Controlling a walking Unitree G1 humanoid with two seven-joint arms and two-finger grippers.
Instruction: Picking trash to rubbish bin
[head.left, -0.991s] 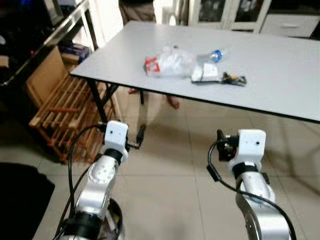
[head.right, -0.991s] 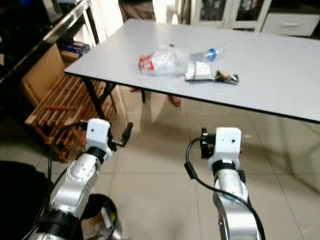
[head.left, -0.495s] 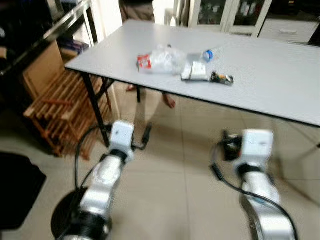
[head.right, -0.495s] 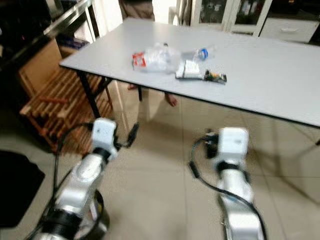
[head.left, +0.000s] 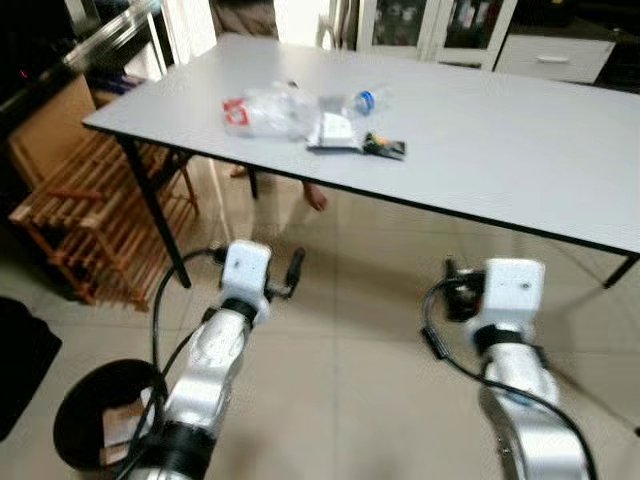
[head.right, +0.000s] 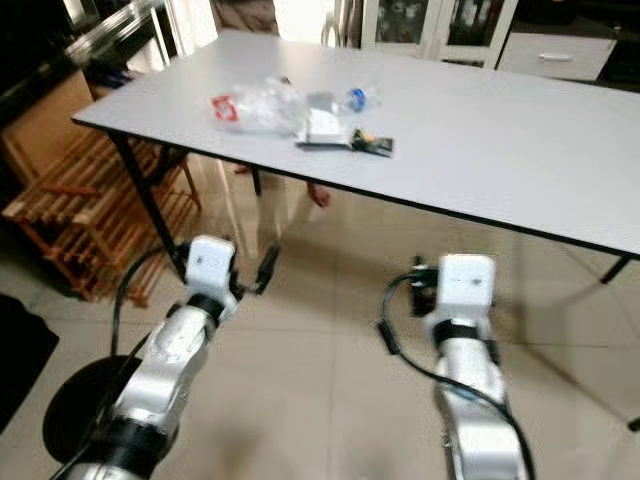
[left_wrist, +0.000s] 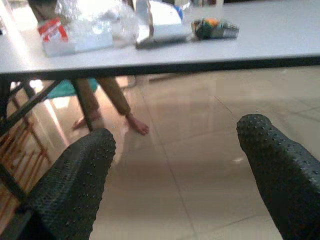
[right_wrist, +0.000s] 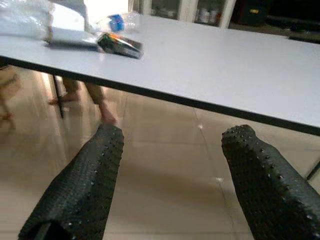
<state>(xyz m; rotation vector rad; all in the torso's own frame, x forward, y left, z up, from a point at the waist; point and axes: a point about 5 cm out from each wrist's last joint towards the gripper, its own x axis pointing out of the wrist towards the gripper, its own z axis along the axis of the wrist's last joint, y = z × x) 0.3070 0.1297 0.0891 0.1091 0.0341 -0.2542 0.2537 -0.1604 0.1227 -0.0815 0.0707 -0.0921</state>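
Observation:
A heap of trash lies on the grey table (head.left: 520, 150): a crumpled clear bag with a red label (head.left: 262, 108), a plastic bottle with a blue cap (head.left: 355, 101), a silver-white packet (head.left: 330, 130) and a dark snack wrapper (head.left: 385, 147). A black rubbish bin (head.left: 75, 400) with scraps inside stands on the floor at my lower left. My left gripper (head.left: 293, 272) and right gripper (head.left: 452, 290) are held low in front of the table, below its edge. Both are open and empty: the left wrist view shows fingers (left_wrist: 75, 185) spread wide, as does the right wrist view (right_wrist: 260, 180).
A wooden slatted rack (head.left: 70, 220) and a cardboard sheet (head.left: 40, 130) stand left of the table. A person's bare feet (head.left: 315, 197) show beyond the table. White cabinets (head.left: 440, 25) line the back wall. Tiled floor lies between me and the table.
The camera has shifted: the table and trash now sit further left and away, and the black bin now shows further left too. Both grippers hold the same open pose.

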